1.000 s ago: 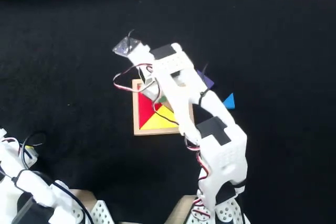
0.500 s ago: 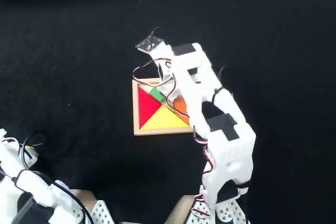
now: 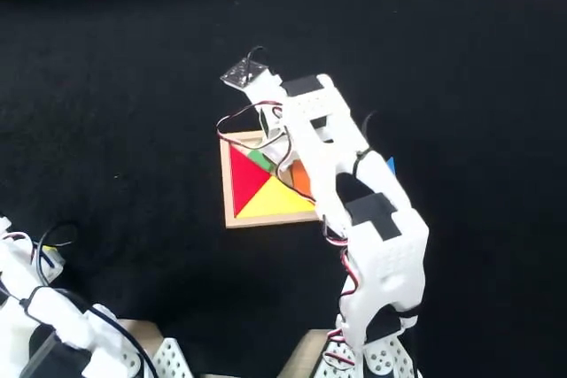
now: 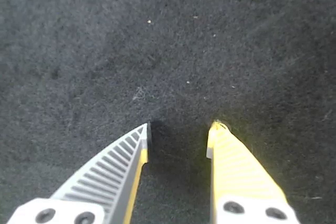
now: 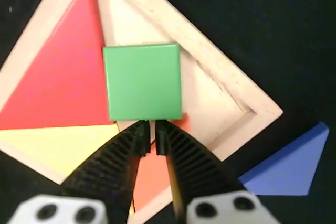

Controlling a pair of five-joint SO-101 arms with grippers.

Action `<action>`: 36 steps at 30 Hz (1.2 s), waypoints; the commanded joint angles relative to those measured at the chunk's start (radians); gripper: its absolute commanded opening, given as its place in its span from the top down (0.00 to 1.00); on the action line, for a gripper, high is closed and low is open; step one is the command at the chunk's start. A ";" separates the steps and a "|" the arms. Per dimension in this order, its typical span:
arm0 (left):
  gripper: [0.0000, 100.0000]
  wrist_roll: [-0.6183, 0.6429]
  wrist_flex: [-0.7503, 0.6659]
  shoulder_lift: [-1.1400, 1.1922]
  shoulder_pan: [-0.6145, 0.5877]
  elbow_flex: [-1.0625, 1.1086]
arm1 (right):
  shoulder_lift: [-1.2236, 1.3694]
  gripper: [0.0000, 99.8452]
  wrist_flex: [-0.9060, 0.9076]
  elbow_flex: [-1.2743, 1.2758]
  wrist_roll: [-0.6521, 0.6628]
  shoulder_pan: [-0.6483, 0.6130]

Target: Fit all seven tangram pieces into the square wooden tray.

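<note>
The left gripper [image 4: 178, 132] hung open over bare cloth [image 4: 168, 35]. In the tray [image 5: 210, 56] lay the red triangle [image 5: 58, 72], yellow triangle [image 5: 58, 148] and orange piece [image 5: 149, 182]. The right gripper [image 5: 149, 128], fingers closed on nothing, touched the green square [image 5: 143, 82], which was seemingly not seated. The blue triangle [image 5: 291, 166] lay outside, so roughly half was left.

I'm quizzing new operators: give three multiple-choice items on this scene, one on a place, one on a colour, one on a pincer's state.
1. Where is the blue triangle? A) on the black cloth beside the tray B) inside the tray C) in the left pincer
2. The square piece at the right pincer's tips is: A) purple B) green C) white
3. The left pincer is: A) shut on a piece B) open, empty C) shut, empty
Answers: A, it lies outside the rim; B, clearly green; B, bare cloth shows in its gap.
</note>
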 commanded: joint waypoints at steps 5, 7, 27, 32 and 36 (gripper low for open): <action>0.81 -0.008 0.000 0.005 0.018 0.005 | -0.056 0.97 0.020 0.013 0.018 0.031; 0.81 -0.008 0.000 0.005 0.018 0.005 | -0.056 0.97 0.032 0.015 0.051 0.048; 0.81 -0.008 0.000 0.005 0.016 0.005 | -0.097 0.98 -0.144 -0.064 -0.057 -0.032; 0.81 -0.008 -0.002 0.006 0.016 0.005 | -0.005 0.98 -0.157 -0.130 -0.058 -0.074; 0.81 -0.008 -0.002 0.006 0.016 0.005 | 0.064 0.98 -0.155 -0.159 -0.058 -0.081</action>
